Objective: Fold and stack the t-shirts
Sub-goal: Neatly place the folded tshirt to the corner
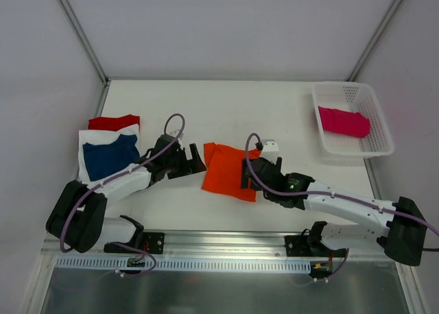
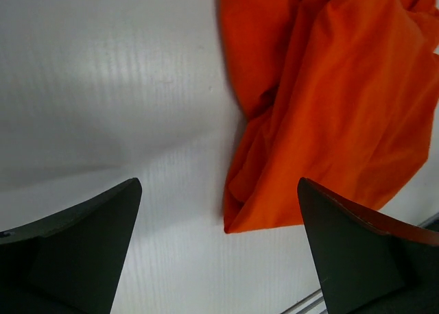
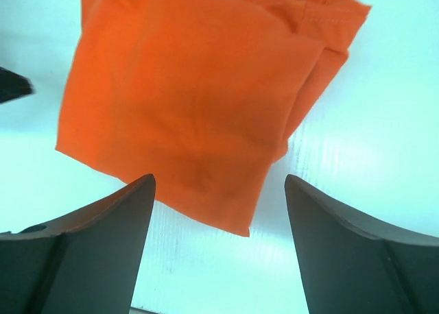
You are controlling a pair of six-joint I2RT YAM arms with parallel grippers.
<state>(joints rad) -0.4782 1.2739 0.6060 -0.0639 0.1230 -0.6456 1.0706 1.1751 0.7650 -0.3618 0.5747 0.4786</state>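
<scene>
A bright orange t-shirt (image 1: 230,171) lies folded into a rough rectangle at the middle of the white table (image 1: 226,108). My left gripper (image 1: 197,162) stands open just off its left edge; the left wrist view shows the orange cloth (image 2: 329,108) ahead, with nothing between the fingers of that gripper (image 2: 218,190). My right gripper (image 1: 245,174) hovers open over the shirt's right edge, with a corner of the orange cloth (image 3: 185,101) below the gap between its fingers (image 3: 219,184). At the left lie a navy t-shirt (image 1: 110,158), a white one (image 1: 90,138) and a red one (image 1: 114,122), overlapping.
A white mesh basket (image 1: 357,149) stands at the back right with a magenta t-shirt (image 1: 343,122) folded inside. Grey walls close the table at the back and sides. A metal rail (image 1: 226,242) with the arm bases runs along the near edge.
</scene>
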